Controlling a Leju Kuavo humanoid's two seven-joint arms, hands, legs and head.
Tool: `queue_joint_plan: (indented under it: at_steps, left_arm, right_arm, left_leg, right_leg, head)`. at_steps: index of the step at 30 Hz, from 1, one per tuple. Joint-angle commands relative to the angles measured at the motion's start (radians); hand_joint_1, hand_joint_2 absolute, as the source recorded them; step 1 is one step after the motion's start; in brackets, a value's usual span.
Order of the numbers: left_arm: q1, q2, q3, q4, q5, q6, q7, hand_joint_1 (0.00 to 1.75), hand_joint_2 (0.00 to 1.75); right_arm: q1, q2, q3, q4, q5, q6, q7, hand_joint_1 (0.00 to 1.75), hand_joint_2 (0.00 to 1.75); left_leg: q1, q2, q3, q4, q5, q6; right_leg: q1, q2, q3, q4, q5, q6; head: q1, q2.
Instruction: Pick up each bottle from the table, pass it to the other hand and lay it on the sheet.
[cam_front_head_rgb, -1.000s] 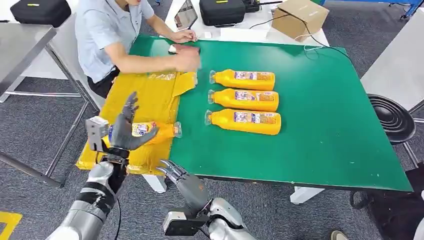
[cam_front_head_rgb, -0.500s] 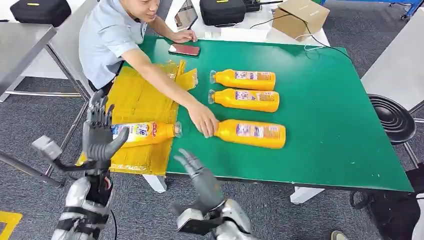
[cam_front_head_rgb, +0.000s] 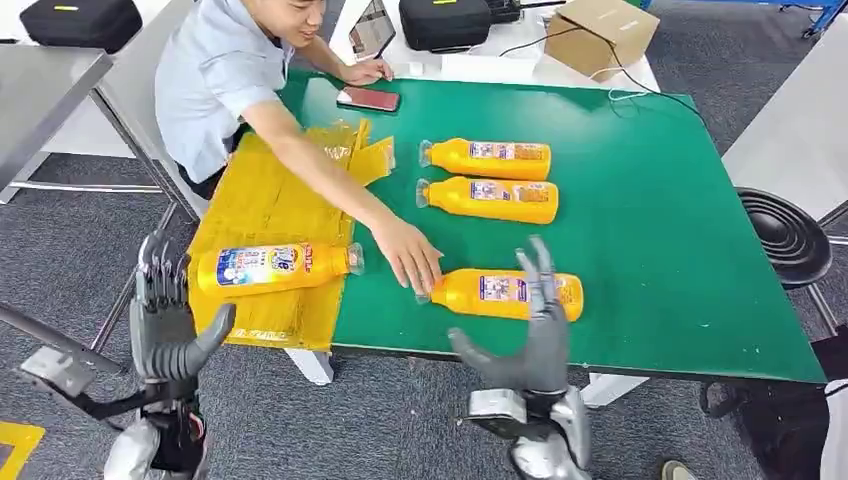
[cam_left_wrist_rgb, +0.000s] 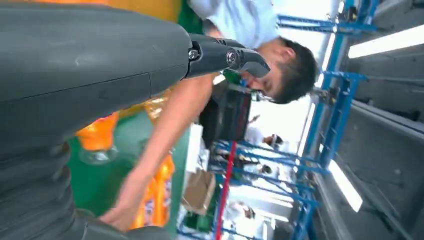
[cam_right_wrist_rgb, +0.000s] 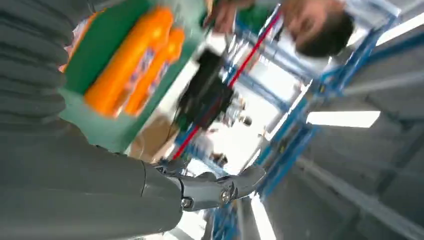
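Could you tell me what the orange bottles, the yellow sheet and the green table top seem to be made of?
Orange bottles: likely clear glossy plastic holding orange liquid, judging by the see-through caps and printed labels. Yellow sheet: thin crinkly plastic film or bag, creased and shiny at its folded edge. Green table top: matte, flat mat, possibly rubber or felt.

Silver arms; dark grey hand (cam_front_head_rgb: 165, 335); ribbed grey wrist covers.

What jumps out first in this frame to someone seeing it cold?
A person's hand reaches across the green table, touching the cap end of the nearest orange bottle, right in front of the raised, open right hand. Two more bottles lie behind it, and one bottle lies on the yellow sheet, near the empty left hand.
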Motion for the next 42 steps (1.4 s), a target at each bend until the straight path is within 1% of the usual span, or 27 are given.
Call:
queue_joint_plan:
  at_steps: [1, 2, 3, 4, 7, 9, 12, 13, 17, 18, 20, 21, 22, 23, 25, 27, 28, 31, 32, 33, 34, 35, 36, 37, 38, 41, 42]
  left_arm:
    - [0.094, -0.040, -0.041, -0.049, -0.086, 0.062, -0.020, 0.00, 1.75]
    - [0.109, -0.044, -0.049, -0.057, -0.098, 0.071, -0.015, 0.00, 1.75]
    - [0.114, -0.039, -0.067, -0.062, -0.127, 0.074, -0.014, 0.00, 1.75]
    - [0.111, -0.040, -0.083, -0.058, -0.151, 0.081, -0.018, 0.00, 1.75]
    - [0.101, -0.041, -0.090, -0.051, -0.157, 0.089, -0.018, 0.00, 1.75]
    - [0.100, -0.039, -0.089, -0.052, -0.157, 0.089, -0.018, 0.00, 1.75]
    - [0.099, -0.036, -0.087, -0.052, -0.157, 0.089, -0.018, 0.00, 1.75]
    - [0.099, -0.036, -0.087, -0.052, -0.157, 0.089, -0.018, 0.00, 1.75]
    - [0.099, -0.036, -0.087, -0.052, -0.157, 0.089, -0.018, 0.00, 1.75]
    - [0.099, -0.036, -0.087, -0.052, -0.157, 0.089, -0.018, 0.00, 1.75]
    - [0.099, -0.036, -0.087, -0.052, -0.157, 0.089, -0.018, 0.00, 1.75]
    - [0.099, -0.036, -0.087, -0.052, -0.157, 0.089, -0.018, 0.00, 1.75]
    - [0.096, -0.034, -0.095, -0.051, -0.176, 0.098, -0.021, 0.00, 1.75]
    - [0.087, -0.037, -0.112, -0.044, -0.195, 0.108, -0.026, 0.00, 1.75]
    - [0.066, -0.045, -0.138, -0.033, -0.195, 0.125, -0.024, 0.00, 1.75]
    - [0.053, -0.040, -0.157, -0.024, -0.189, 0.127, -0.017, 0.00, 1.75]
    - [0.045, -0.036, -0.170, -0.014, -0.189, 0.127, -0.015, 0.00, 1.75]
    - [0.033, -0.032, -0.192, 0.012, -0.197, 0.132, -0.012, 0.00, 1.75]
    - [0.028, -0.031, -0.200, 0.021, -0.197, 0.130, -0.012, 0.00, 1.75]
    - [0.021, -0.027, -0.209, 0.029, -0.202, 0.130, -0.016, 0.00, 1.75]
    - [0.014, -0.028, -0.214, 0.035, -0.206, 0.131, -0.018, 0.00, 1.75]
    - [-0.026, -0.025, -0.248, 0.085, -0.229, 0.122, -0.008, 0.00, 1.75]
    - [-0.051, -0.033, -0.262, 0.120, -0.241, 0.139, -0.011, 0.00, 1.75]
    - [-0.081, -0.036, -0.282, 0.162, -0.248, 0.152, -0.015, 0.00, 1.75]
    - [-0.094, -0.036, -0.291, 0.177, -0.248, 0.151, -0.015, 0.00, 1.75]
    - [-0.110, -0.031, -0.307, 0.185, -0.250, 0.155, -0.016, 0.00, 1.75]
    - [-0.110, -0.030, -0.306, 0.181, -0.249, 0.157, -0.015, 0.00, 1.75]
  right_arm:
    - [0.045, -0.062, -0.153, -0.068, 0.158, 0.001, 0.134, 0.00, 1.75]
    - [0.029, -0.084, -0.156, -0.021, 0.242, 0.055, 0.229, 0.00, 1.75]
    - [-0.002, -0.096, -0.158, 0.053, 0.308, 0.043, 0.244, 0.00, 1.75]
    - [-0.023, -0.090, -0.169, 0.104, 0.292, 0.049, 0.250, 0.00, 1.75]
    - [-0.040, -0.082, -0.173, 0.141, 0.283, 0.043, 0.231, 0.00, 1.75]
    - [-0.040, -0.079, -0.170, 0.139, 0.284, 0.043, 0.231, 0.00, 1.75]
    - [-0.039, -0.077, -0.169, 0.135, 0.284, 0.044, 0.232, 0.00, 1.75]
    - [-0.039, -0.077, -0.169, 0.135, 0.284, 0.044, 0.232, 0.00, 1.75]
    - [-0.039, -0.077, -0.169, 0.135, 0.284, 0.044, 0.232, 0.00, 1.75]
    - [-0.039, -0.077, -0.169, 0.135, 0.284, 0.044, 0.232, 0.00, 1.75]
    - [-0.039, -0.077, -0.169, 0.135, 0.284, 0.044, 0.232, 0.00, 1.75]
    - [-0.039, -0.077, -0.169, 0.135, 0.284, 0.044, 0.232, 0.00, 1.75]
    - [-0.038, -0.085, -0.165, 0.136, 0.292, 0.075, 0.267, 0.00, 1.75]
    - [-0.064, -0.094, -0.156, 0.200, 0.316, 0.101, 0.295, 0.00, 1.75]
    - [-0.119, -0.090, -0.157, 0.331, 0.306, 0.133, 0.309, 0.00, 1.75]
    - [-0.160, -0.089, -0.150, 0.420, 0.338, 0.109, 0.324, 0.00, 1.75]
    - [-0.188, -0.098, -0.135, 0.481, 0.390, 0.084, 0.348, 0.00, 1.75]
    - [-0.230, -0.097, -0.158, 0.546, 0.369, 0.079, 0.354, 0.00, 1.75]
    - [-0.247, -0.096, -0.164, 0.570, 0.363, 0.075, 0.351, 0.00, 1.75]
    - [-0.265, -0.094, -0.167, 0.596, 0.370, 0.067, 0.345, 0.00, 1.75]
    - [-0.283, -0.092, -0.166, 0.623, 0.373, 0.073, 0.345, 0.00, 1.75]
    - [-0.333, -0.066, -0.152, 0.675, 0.326, 0.133, 0.275, 0.00, 1.75]
    - [-0.369, -0.050, -0.130, 0.717, 0.348, 0.122, 0.286, 0.00, 1.75]
    - [-0.401, -0.038, -0.095, 0.750, 0.374, 0.124, 0.313, 0.00, 1.75]
    - [-0.413, -0.035, -0.081, 0.762, 0.384, 0.127, 0.327, 0.00, 1.75]
    - [-0.435, -0.048, -0.038, 0.805, 0.445, 0.119, 0.401, 0.00, 1.75]
    - [-0.436, -0.054, -0.035, 0.815, 0.455, 0.112, 0.416, 0.00, 1.75]
  left_leg:
    - [0.000, -0.001, 0.004, -0.001, -0.001, 0.000]
    - [0.000, -0.001, 0.003, -0.001, -0.001, 0.000]
    - [0.000, -0.001, 0.005, -0.001, -0.002, 0.000]
    - [0.000, 0.000, 0.003, -0.001, -0.001, 0.000]
    - [0.000, 0.000, 0.004, -0.002, -0.001, 0.000]
    - [0.000, -0.001, 0.002, -0.001, 0.000, 0.000]
    - [0.000, 0.000, 0.003, -0.001, -0.001, 0.000]
    - [0.000, 0.000, 0.006, -0.002, -0.002, 0.000]
    - [0.000, -0.001, 0.002, -0.001, 0.000, 0.000]
    - [0.000, 0.000, 0.005, -0.001, -0.001, 0.000]
    - [0.000, -0.001, 0.002, -0.001, 0.000, 0.000]
    - [0.000, 0.000, 0.005, -0.001, -0.001, 0.000]
    - [0.000, 0.000, 0.003, -0.001, -0.001, 0.000]
    - [0.000, 0.000, 0.002, -0.001, -0.001, 0.000]
    - [0.000, -0.001, 0.005, -0.001, -0.001, 0.000]
    - [0.000, 0.001, 0.008, -0.002, -0.001, 0.000]
    - [0.000, 0.001, 0.005, -0.002, 0.000, 0.000]
    - [0.000, 0.000, 0.005, -0.002, 0.000, 0.000]
    - [0.000, 0.001, 0.006, -0.003, 0.000, 0.000]
    - [-0.001, -0.001, 0.003, -0.002, 0.001, 0.001]
    - [0.000, 0.000, 0.006, -0.002, 0.000, 0.000]
    - [0.000, 0.000, 0.007, -0.003, 0.000, 0.000]
    - [-0.001, 0.001, 0.005, -0.002, 0.000, 0.000]
    - [-0.001, 0.002, 0.007, -0.003, 0.000, 0.000]
    - [0.000, 0.001, 0.004, -0.002, 0.001, 0.000]
    - [0.000, 0.001, 0.006, -0.002, 0.001, 0.000]
    - [0.000, 0.000, 0.004, -0.002, 0.001, 0.000]
  right_leg:
    - [0.000, -0.003, 0.005, -0.001, -0.002, -0.001]
    - [0.000, -0.002, 0.003, -0.001, -0.001, 0.000]
    - [0.000, -0.002, 0.006, -0.002, -0.002, -0.001]
    - [0.000, -0.001, 0.004, -0.002, 0.000, 0.000]
    - [0.000, -0.001, 0.005, -0.003, 0.000, -0.001]
    - [0.000, -0.001, 0.003, -0.002, 0.000, -0.001]
    - [0.000, 0.000, 0.004, -0.002, 0.000, -0.001]
    - [0.000, 0.000, 0.006, -0.002, -0.001, -0.002]
    - [0.000, -0.001, 0.003, -0.001, 0.000, 0.000]
    - [0.001, -0.001, 0.005, -0.002, -0.001, -0.001]
    - [0.001, 0.000, 0.003, -0.001, 0.000, -0.001]
    - [0.000, 0.000, 0.005, -0.001, -0.001, -0.001]
    - [0.000, -0.001, 0.004, -0.001, 0.000, -0.001]
    - [0.000, -0.001, 0.003, -0.001, 0.000, -0.001]
    - [0.001, -0.001, 0.006, -0.002, 0.000, -0.001]
    - [0.001, 0.000, 0.009, -0.004, 0.000, -0.001]
    - [0.001, 0.000, 0.006, -0.003, 0.001, -0.001]
    - [0.000, 0.000, 0.006, -0.003, 0.001, -0.001]
    - [0.000, 0.000, 0.007, -0.003, 0.001, -0.001]
    - [-0.001, -0.001, 0.004, -0.002, 0.001, 0.000]
    - [0.000, -0.001, 0.006, -0.003, 0.001, -0.001]
    - [0.000, -0.001, 0.008, -0.003, 0.000, -0.002]
    - [0.000, 0.000, 0.005, -0.002, 0.001, -0.001]
    - [0.000, 0.001, 0.007, -0.002, 0.001, -0.001]
    - [0.000, 0.001, 0.004, -0.002, 0.001, -0.001]
    - [0.000, 0.001, 0.006, -0.002, 0.001, -0.001]
    - [0.001, 0.000, 0.005, -0.002, 0.001, -0.001]
  head:
    - [0.000, 0.000]
    - [0.000, 0.000]
    - [0.000, 0.000]
    - [0.000, 0.000]
    - [0.000, 0.000]
    - [0.000, 0.000]
    - [0.000, 0.000]
    - [0.000, 0.000]
    - [0.000, 0.000]
    - [0.000, 0.000]
    - [0.000, 0.000]
    - [0.000, 0.000]
    - [0.000, 0.000]
    - [0.000, 0.000]
    - [0.000, 0.000]
    - [0.000, 0.000]
    - [0.000, 0.000]
    - [0.000, 0.000]
    - [0.000, 0.000]
    - [0.000, 0.000]
    - [0.000, 0.000]
    - [0.000, 0.000]
    - [0.000, 0.000]
    - [0.000, 0.000]
    - [0.000, 0.000]
    - [0.000, 0.000]
    - [0.000, 0.000]
